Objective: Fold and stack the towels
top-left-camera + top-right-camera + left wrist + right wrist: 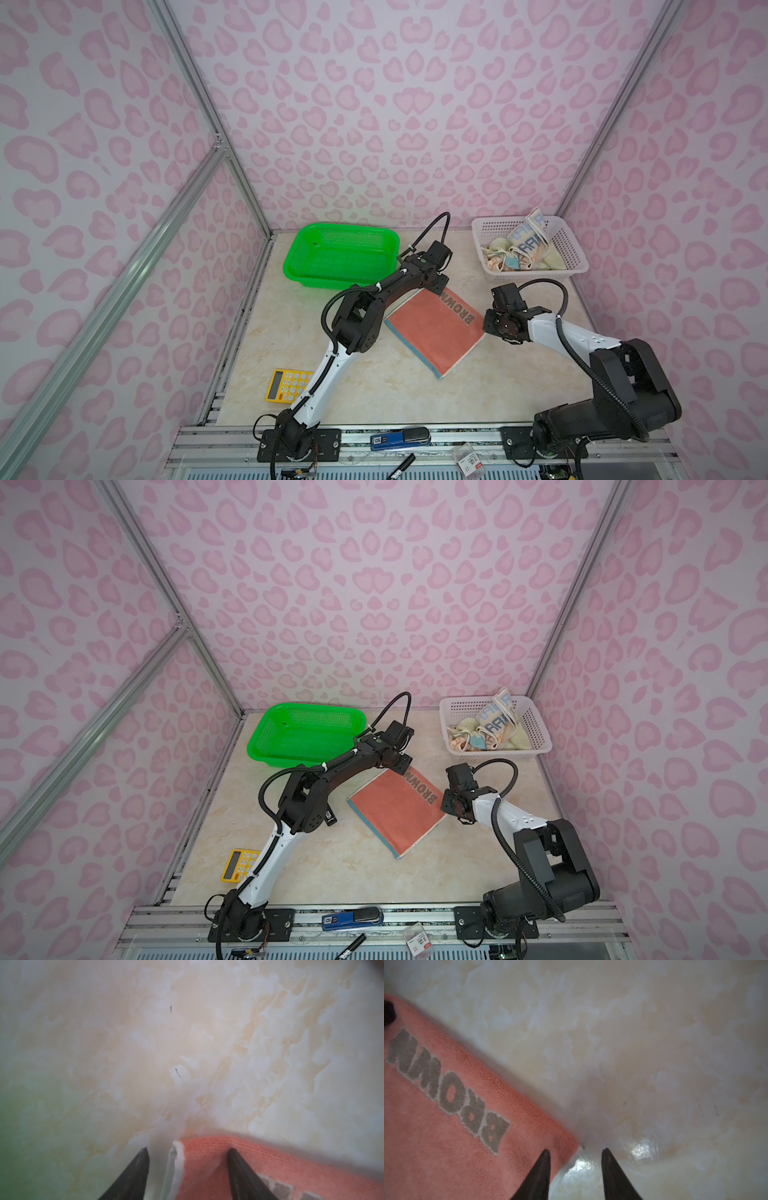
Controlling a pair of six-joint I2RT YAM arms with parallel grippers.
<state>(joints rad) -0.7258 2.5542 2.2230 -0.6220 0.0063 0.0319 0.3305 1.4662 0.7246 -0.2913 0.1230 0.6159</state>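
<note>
A rust-red towel (432, 328) (395, 808) printed "BROWN" lies folded flat mid-table. My left gripper (440, 287) (403, 764) is down at its far corner. In the left wrist view the left gripper (188, 1149) has its jaws apart astride the red towel (207, 1159), one finger on the cloth and one over bare table. My right gripper (492, 330) (449, 808) is at the towel's right corner. In the right wrist view the right gripper (576, 1150) is open, one finger over the towel (446, 1126) and one over the table. More towels (525, 245) (490, 729) lie crumpled in the white basket.
The white mesh basket (577, 266) stands at the back right and a green mesh basket (291, 257) at the back left. A yellow calculator (286, 386) lies by the left arm's base. A blue tool (399, 438) and a marker (401, 465) rest on the front rail.
</note>
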